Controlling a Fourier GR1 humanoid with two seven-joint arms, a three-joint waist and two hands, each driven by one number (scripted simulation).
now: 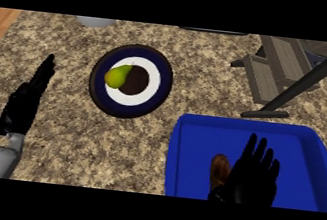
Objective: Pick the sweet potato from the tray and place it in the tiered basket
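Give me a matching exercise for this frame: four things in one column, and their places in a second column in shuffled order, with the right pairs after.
Things
1. sweet potato
2. yellow-green fruit
3. tiered basket
4. left hand

Places
A. on the round plate
B. upper right of the counter
C. in the blue tray, beside the right hand
D. open over the counter, left of the plate

Pairs: 1-C, 2-A, 3-B, 4-D
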